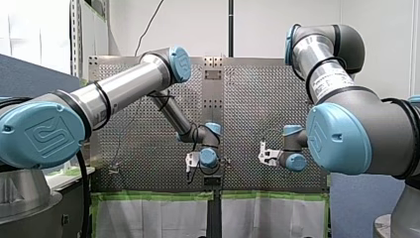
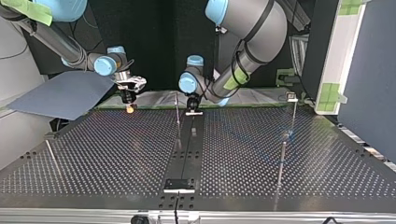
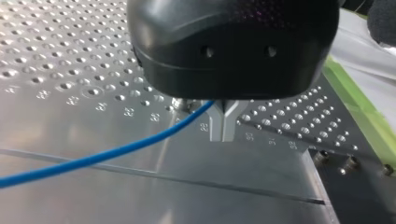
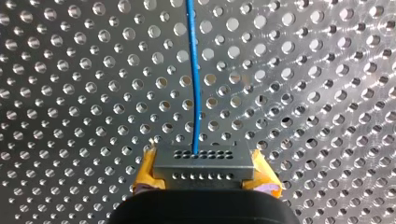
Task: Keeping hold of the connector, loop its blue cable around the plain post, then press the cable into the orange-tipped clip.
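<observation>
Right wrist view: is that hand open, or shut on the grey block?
Shut: yellow pads of my right hand press both sides of the connector; its blue cable runs ahead.

Glare on table (image 3: 93, 196), dim beyond (top view); soft blur

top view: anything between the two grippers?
In the top view a thin upright post shows between my right gripper and my left gripper, nearer the left; its depth is unclear.
</observation>
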You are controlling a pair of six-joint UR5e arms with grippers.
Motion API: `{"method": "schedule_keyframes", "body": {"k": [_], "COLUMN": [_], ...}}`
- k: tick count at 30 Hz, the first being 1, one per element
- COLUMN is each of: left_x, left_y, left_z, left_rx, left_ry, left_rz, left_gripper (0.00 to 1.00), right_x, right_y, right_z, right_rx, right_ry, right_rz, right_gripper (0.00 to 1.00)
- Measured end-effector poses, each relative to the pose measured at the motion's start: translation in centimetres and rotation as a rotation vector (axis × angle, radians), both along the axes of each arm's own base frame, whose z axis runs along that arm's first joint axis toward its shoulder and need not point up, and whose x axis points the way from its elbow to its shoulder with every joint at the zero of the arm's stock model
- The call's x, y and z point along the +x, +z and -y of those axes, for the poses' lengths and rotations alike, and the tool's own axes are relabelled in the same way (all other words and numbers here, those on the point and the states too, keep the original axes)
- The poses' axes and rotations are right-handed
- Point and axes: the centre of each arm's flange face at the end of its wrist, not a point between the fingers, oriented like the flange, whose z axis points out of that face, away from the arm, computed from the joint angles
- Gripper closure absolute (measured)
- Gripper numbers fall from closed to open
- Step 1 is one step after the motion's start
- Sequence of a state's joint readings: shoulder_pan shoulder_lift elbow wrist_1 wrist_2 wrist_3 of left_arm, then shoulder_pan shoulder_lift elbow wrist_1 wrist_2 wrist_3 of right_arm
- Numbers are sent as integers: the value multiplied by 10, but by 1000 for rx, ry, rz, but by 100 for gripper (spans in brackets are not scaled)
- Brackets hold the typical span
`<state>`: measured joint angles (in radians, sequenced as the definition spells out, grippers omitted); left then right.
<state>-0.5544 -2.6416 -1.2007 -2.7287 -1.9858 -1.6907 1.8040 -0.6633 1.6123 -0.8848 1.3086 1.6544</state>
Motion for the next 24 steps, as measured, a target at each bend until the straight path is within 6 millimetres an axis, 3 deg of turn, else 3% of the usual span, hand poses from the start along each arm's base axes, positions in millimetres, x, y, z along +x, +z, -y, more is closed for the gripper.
{"method": "schedule_keyframes", "body": {"k": [9, 11, 12, 14, 15, 16, 21, 23, 24], "left_x": [14, 15, 15, 14, 13, 13, 8, 6, 6], "left_y": [5, 5, 5, 5, 5, 5, 5, 5, 5], "left_z": [-5, -5, -5, -4, -4, -4, -7, -6, -6], "left_rx": [-13, -11, -8, 3, 9, 16, 83, 107, 116], "left_ry": [23, 26, 25, 23, 23, 25, 44, 42, 37], "left_rz": [9, 10, 11, 12, 12, 12, 0, -5, -7], "left_gripper": [100, 82, 82, 51, 51, 34, 34, 46, 46], "right_x": [2, 3, 4, 5, 5, 5, 5, 5, 5], "right_y": [-2, -8, -12, -18, -20, -21, -23, -24, -24], "right_z": [3, 2, 1, 0, 0, -1, -1, -1, -1], "right_rx": [-3, 6, 12, 23, 27, 29, 31, 31, 31], "right_ry": [7, 10, 12, 14, 14, 15, 16, 17, 17], "right_rz": [3, 0, -2, -8, -10, -13, -17, -17, -17], "right_gripper": [100, 100, 100, 100, 100, 100, 100, 100, 100]}}
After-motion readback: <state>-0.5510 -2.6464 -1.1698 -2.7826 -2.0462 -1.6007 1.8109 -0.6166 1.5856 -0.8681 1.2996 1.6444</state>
